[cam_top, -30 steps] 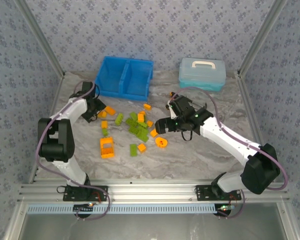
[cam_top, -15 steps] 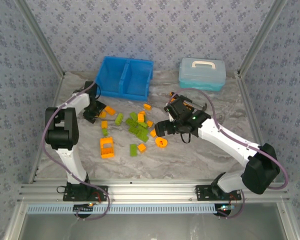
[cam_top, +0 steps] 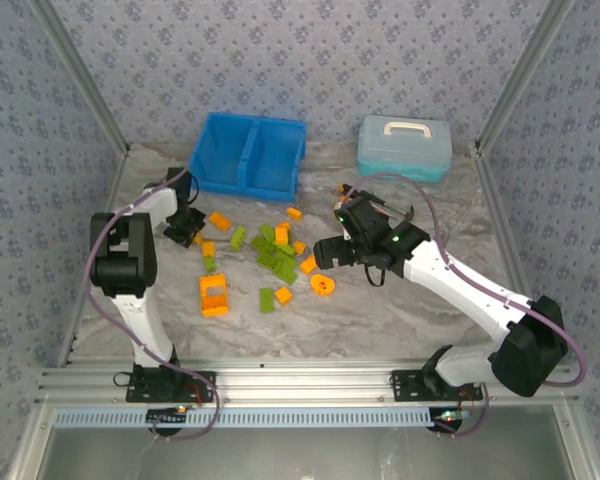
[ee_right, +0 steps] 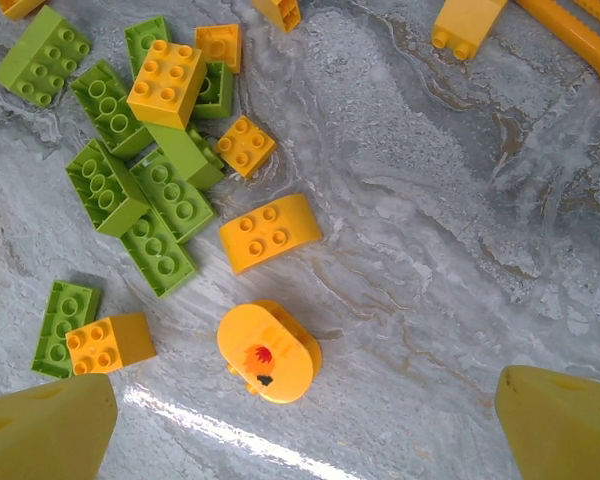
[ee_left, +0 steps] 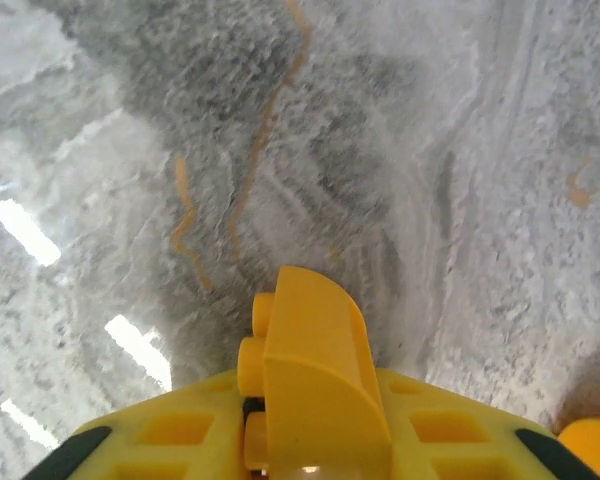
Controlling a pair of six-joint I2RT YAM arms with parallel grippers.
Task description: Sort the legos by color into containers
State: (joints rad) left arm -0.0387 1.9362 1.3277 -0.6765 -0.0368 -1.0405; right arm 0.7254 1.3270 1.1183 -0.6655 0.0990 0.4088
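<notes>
The left tool [cam_top: 185, 222] is clamped on an orange curved brick [ee_left: 312, 380], low over bare tabletop [ee_left: 430, 150] at the nine o'clock edge of the scattered legos [cam_top: 275, 255]. The blue bin [cam_top: 248, 155] sits toward one o'clock from it (which colour belongs in which compartment cannot be told). The brick juts past the fingers, so a swing toward the bin could twist it loose or clip the near wall. The right tool [cam_top: 325, 250] hangs with its fingers [ee_right: 45, 430] wide apart, with a round orange piece [ee_right: 270, 352] at its six o'clock in the top view. That piece's smooth sides could squirt out on closing, or it could shove the orange four-stud brick [ee_right: 270, 232] beside it.
</notes>
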